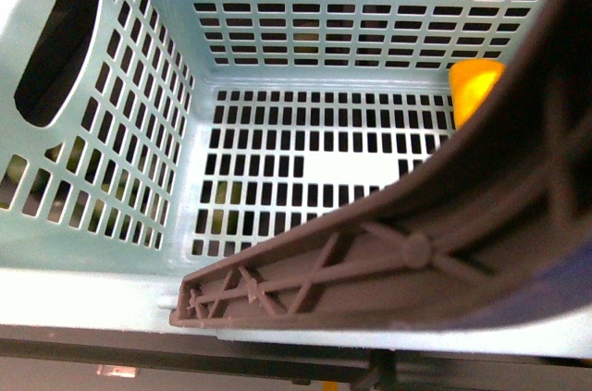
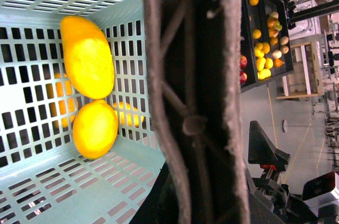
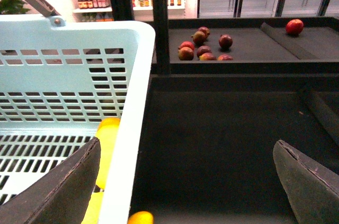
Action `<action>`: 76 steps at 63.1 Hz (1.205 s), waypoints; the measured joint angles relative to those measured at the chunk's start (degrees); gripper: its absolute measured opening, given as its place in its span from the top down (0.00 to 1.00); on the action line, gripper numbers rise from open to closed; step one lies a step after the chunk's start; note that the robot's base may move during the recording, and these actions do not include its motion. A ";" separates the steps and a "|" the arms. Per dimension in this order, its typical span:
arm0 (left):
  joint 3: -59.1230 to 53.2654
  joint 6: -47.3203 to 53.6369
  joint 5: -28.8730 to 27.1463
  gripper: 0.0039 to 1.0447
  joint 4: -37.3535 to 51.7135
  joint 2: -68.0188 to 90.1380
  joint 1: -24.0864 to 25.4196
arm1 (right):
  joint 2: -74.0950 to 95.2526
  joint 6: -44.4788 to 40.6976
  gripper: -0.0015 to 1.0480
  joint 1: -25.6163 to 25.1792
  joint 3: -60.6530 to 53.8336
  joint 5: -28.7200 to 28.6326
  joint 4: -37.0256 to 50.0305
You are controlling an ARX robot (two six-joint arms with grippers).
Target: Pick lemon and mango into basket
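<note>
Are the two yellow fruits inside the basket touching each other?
Touching. In the left wrist view the mango and the lemon lie end to end on the basket floor, their ends meeting with no gap showing between them.

The basket [image 1: 92, 252] is pale teal plastic, smooth and faintly shiny, its ribbed brown handle [image 1: 407, 252] a duller matt plastic, while the mango [image 2: 87, 57] and lemon [image 2: 95, 128] inside have smooth, waxy, glossy skins, and the right gripper's fingers [image 3: 307, 181] look matt grey and rough-edged.
</note>
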 joint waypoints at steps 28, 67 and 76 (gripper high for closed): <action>0.00 0.13 -0.83 0.96 0.00 0.00 0.46 | -0.07 -0.07 0.08 0.00 -0.02 -0.20 -0.11; 0.00 0.02 -0.83 0.96 0.00 0.00 0.46 | -0.09 -0.07 0.08 0.00 -0.02 -0.02 -0.15; 0.00 -0.04 -0.81 0.96 0.00 0.00 0.50 | -0.11 -0.09 0.08 0.00 -0.02 -0.15 -0.13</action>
